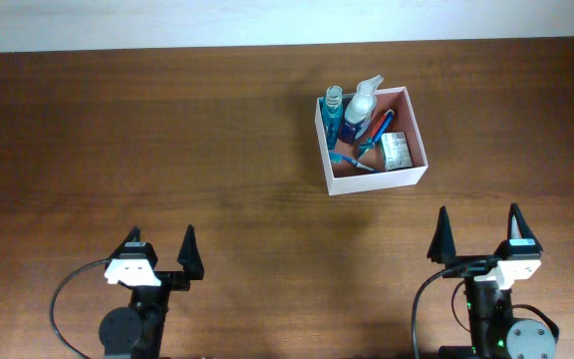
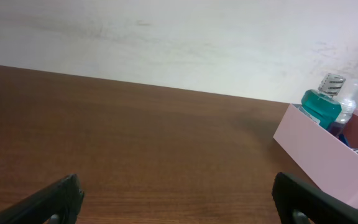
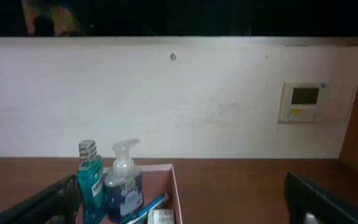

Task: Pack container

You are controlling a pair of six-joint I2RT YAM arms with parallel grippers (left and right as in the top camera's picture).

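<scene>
Since both arms stand at the near edge of the table, well apart from the load, we record that neither is engaged with anything. The left gripper has its jaws spread wide with nothing between them, and the right gripper is likewise wide apart and empty. The container sits on the far right part of the table, turned slightly out of square with the table edge. It is nearer the right arm than the left but out of contact with both. Inside it, a teal mouthwash bottle and a clear pump bottle stand upright side by side against the left wall. We judge this keeps the tall items braced and leaves the floor free. A green-and-white packet lies flat toward the right wall. Slim red and blue items lie between it and the bottles; we cannot identify them. We see no toiletry outside the box in the overhead view, so we judge the packing done or nearly so. We read the arms' position as a rest posture that keeps them clear of the box.
</scene>
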